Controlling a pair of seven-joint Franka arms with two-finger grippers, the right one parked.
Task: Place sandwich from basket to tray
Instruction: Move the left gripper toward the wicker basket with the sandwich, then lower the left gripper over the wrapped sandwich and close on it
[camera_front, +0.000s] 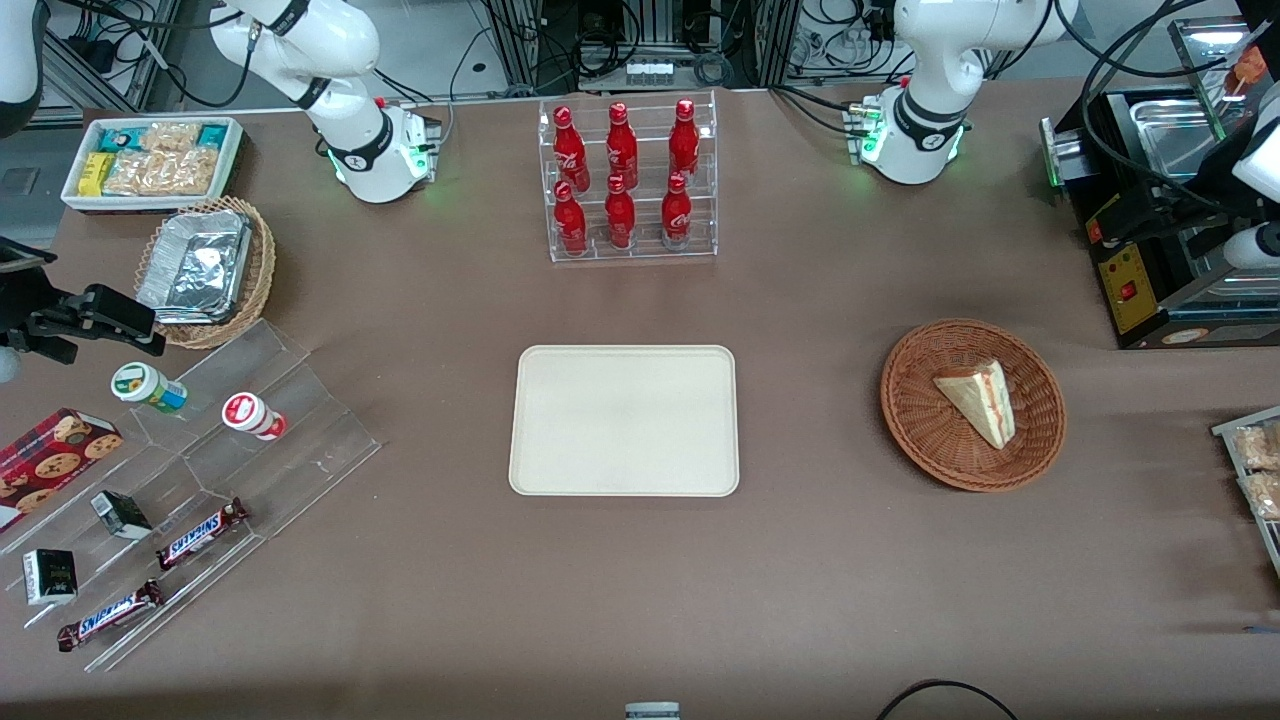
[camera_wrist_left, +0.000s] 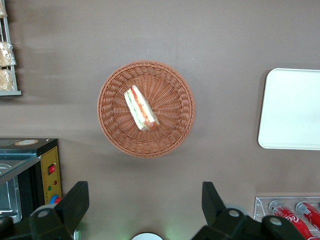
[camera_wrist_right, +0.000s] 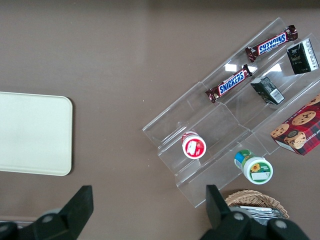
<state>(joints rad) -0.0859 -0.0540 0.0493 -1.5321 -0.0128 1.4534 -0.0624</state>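
Sandwich (camera_front: 977, 402) is in the round wicker basket (camera_front: 920, 420), right-of-centre in the front frame, standing on its crust side, cut face up, slightly off the basket's middle. It's a triangular wedge, narrow end toward lower right of that frame, with the red/green filling running lengthwise between the bread slices. Nothing else in the basket.

Tray (camera_front: 624, 420) sits dead centre of the front frame, bare, well apart from the basket, at about the same depth from the camera.

Left gripper (camera_wrist_left: 145, 212): wrist view shows it high above the table, looking straight down, basket rim (camera_wrist_left: 107, 117) and sandwich (camera_wrist_left: 141, 108) ahead of the fingers rather than between them. Fingers (camera_wrist_left: 75, 202) spread wide, holding nothing. Not over the sandwich yet; I can't pick the gripper out in the front view.

Handling, my read:
- Light and soft. Bread will crush and the layers can shear or slide apart.
- Grip across the two flat bread faces? Reachable while it's cut face up. So likely pinch across the wedge's width near the thick middle, not the thin tip.
- Close gently, just enough to hold.
- Basket wall is low, but the weave could catch a fingertip, so come straight down.
- Lift clear of the rim before traversing to the tray.
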